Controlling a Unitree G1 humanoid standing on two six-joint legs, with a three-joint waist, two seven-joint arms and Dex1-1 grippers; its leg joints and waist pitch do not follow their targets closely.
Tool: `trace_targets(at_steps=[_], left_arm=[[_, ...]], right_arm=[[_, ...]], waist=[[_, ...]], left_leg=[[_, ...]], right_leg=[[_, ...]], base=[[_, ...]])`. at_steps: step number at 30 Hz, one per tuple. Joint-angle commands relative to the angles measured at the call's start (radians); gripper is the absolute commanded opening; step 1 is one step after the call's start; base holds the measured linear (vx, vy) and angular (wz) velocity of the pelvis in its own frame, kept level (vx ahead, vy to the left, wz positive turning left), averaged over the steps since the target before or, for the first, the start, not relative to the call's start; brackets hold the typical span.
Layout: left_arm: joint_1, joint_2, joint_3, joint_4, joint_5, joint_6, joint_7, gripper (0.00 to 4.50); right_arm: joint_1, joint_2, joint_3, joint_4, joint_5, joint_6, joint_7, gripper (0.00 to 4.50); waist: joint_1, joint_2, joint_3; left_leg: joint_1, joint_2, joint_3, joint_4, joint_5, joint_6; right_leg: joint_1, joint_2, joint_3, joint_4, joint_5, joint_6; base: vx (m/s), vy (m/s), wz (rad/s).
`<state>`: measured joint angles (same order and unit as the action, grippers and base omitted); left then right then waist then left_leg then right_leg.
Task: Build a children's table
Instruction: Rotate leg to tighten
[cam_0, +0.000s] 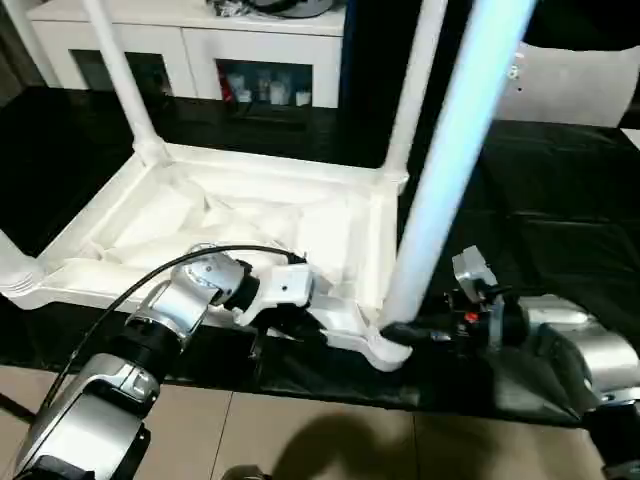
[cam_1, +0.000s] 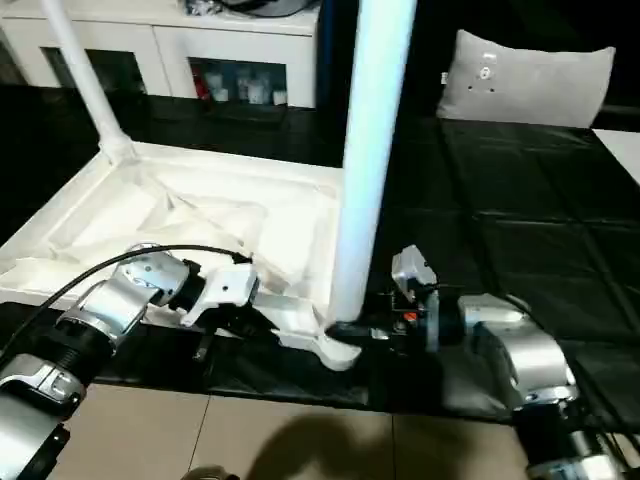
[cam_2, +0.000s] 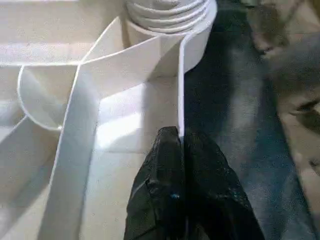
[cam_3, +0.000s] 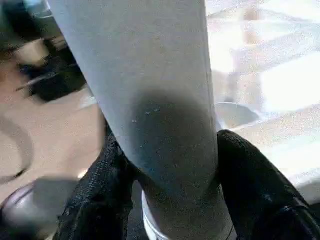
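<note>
The children's table lies upside down, its white top (cam_0: 262, 166) showing the ribbed underside. Legs stand in the far-left (cam_0: 120, 70) and far-right (cam_0: 416, 90) corner sockets, and the base of another (cam_0: 12, 268) shows at the near left. A fourth leg (cam_0: 452, 170) stands upright in the near-right socket (cam_0: 385, 350). My right gripper (cam_0: 402, 332) is shut around this leg's base, one black finger (cam_3: 250, 170) on each side of it. My left gripper (cam_2: 179, 136) is shut on the top's thin near rim (cam_2: 181, 90), a little left of that socket.
The top rests on a black covering (cam_0: 540, 220) whose near edge meets a tan floor (cam_0: 300, 440). A white cabinet (cam_0: 200, 40) with glass doors stands behind. A grey cushion (cam_1: 530, 85) lies at the far right.
</note>
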<state>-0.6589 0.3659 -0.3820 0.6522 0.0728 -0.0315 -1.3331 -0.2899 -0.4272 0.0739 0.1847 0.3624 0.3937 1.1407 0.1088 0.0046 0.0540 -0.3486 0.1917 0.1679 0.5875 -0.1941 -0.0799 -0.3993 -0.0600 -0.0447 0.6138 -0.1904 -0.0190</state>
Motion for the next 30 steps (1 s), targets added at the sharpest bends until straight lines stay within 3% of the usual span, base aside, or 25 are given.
trace_targets(at_steps=[1,3,8,9,12,13,14,17,19,20,22,26,30], left_arm=[[0.001,-0.058,-0.004,-0.015,0.001,0.08,0.088,0.0],[-0.013,-0.1,0.015,-0.009,0.006,0.147,0.176,0.0],[-0.048,-0.203,0.066,0.025,0.02,0.275,0.389,0.0],[-0.059,-0.227,0.077,0.037,0.022,0.293,0.438,0.0],[-0.066,-0.249,0.088,0.042,0.025,0.31,0.479,0.0],[-0.07,-0.272,0.098,0.045,0.021,0.314,0.507,0.0],[-0.069,-0.277,0.101,0.042,0.02,0.316,0.511,0.0],[-0.065,-0.277,0.099,0.034,0.023,0.315,0.514,0.0],[-0.06,-0.268,0.094,0.024,0.033,0.313,0.511,0.0],[-0.056,-0.254,0.089,0.023,0.042,0.292,0.506,0.0],[-0.054,-0.244,0.084,0.025,0.046,0.282,0.504,0.0],[-0.04,-0.195,0.06,0.023,0.053,0.211,0.443,0.0],[-0.018,-0.125,0.022,0.008,0.048,0.089,0.299,0.0]], right_arm=[[-0.037,0.057,-0.01,0.027,-0.023,0.038,-0.155,2.1],[-0.064,0.105,-0.026,0.054,-0.064,0.057,-0.288,2.09],[-0.129,0.209,-0.071,0.12,-0.143,0.084,-0.581,2.06],[-0.146,0.231,-0.081,0.146,-0.15,0.076,-0.633,2.06],[-0.16,0.251,-0.09,0.168,-0.16,0.066,-0.676,2.06],[-0.173,0.264,-0.086,0.196,-0.171,0.03,-0.689,2.06],[-0.176,0.267,-0.082,0.202,-0.172,0.015,-0.683,2.38],[-0.175,0.273,-0.083,0.199,-0.163,0.009,-0.665,2.75],[-0.168,0.275,-0.089,0.187,-0.16,0.009,-0.656,2.75],[-0.159,0.266,-0.087,0.179,-0.159,-0.005,-0.633,3.03],[-0.153,0.257,-0.083,0.178,-0.157,-0.016,-0.619,3.12],[-0.136,0.207,-0.082,0.171,-0.139,-0.065,-0.533,3.56],[-0.109,0.104,-0.052,0.144,-0.131,-0.082,-0.364,3.56]], waist=[[-0.011,-0.007,-0.054],[-0.022,-0.009,-0.056],[-0.047,-0.008,-0.063],[-0.048,0.0,-0.063],[-0.048,-0.005,-0.066],[-0.049,-0.005,-0.068],[-0.05,-0.005,-0.066],[-0.05,-0.002,-0.064],[-0.051,-0.001,-0.062],[-0.052,-0.003,-0.063],[-0.052,-0.002,-0.063],[-0.05,-0.003,-0.064],[-0.046,-0.004,-0.064]], left_leg=[[0.001,0.029,-0.009,-0.074,-0.216,0.0],[-0.004,0.028,-0.012,-0.075,-0.204,0.0],[-0.005,0.02,-0.006,-0.065,-0.163,0.0],[-0.007,0.02,-0.007,-0.064,-0.153,0.0],[-0.009,0.02,-0.004,-0.062,-0.123,0.023],[-0.01,0.02,-0.004,-0.061,-0.12,0.026],[-0.011,0.018,-0.003,-0.061,-0.124,0.037],[-0.01,0.02,-0.003,-0.063,-0.141,0.044],[-0.008,0.021,-0.004,-0.065,-0.157,0.042],[-0.008,0.022,-0.005,-0.066,-0.162,0.042],[-0.008,0.024,-0.005,-0.066,-0.164,0.042],[-0.01,0.023,-0.004,-0.064,-0.153,0.052],[-0.011,0.025,-0.005,-0.063,-0.153,0.068]], right_leg=[[0.044,-0.078,0.037,-0.099,-0.43,-0.138],[0.049,-0.078,0.036,-0.099,-0.429,-0.123],[0.049,-0.072,0.039,-0.093,-0.322,-0.155],[0.05,-0.072,0.039,-0.091,-0.303,-0.162],[0.055,-0.069,0.04,-0.087,-0.202,-0.184],[0.056,-0.068,0.04,-0.084,-0.185,-0.19],[0.058,-0.068,0.039,-0.086,-0.176,-0.197],[0.057,-0.069,0.039,-0.09,-0.206,-0.192],[0.056,-0.068,0.038,-0.092,-0.234,-0.186],[0.056,-0.069,0.039,-0.092,-0.237,-0.183],[0.056,-0.07,0.039,-0.092,-0.236,-0.183],[0.058,-0.07,0.04,-0.09,-0.209,-0.188],[0.06,-0.071,0.039,-0.089,-0.195,-0.198]], base=[[0.0,0.0,0.0],[0.0,0.0,0.0],[0.0,0.0,0.0],[0.0,0.0,0.0],[0.0,0.0,0.0],[0.0,0.0,0.0],[0.0,0.0,0.0],[0.0,0.0,0.0],[0.0,0.0,0.0],[0.0,0.0,0.0],[0.0,0.0,0.0],[0.0,0.0,0.0],[0.0,0.0,0.0]])
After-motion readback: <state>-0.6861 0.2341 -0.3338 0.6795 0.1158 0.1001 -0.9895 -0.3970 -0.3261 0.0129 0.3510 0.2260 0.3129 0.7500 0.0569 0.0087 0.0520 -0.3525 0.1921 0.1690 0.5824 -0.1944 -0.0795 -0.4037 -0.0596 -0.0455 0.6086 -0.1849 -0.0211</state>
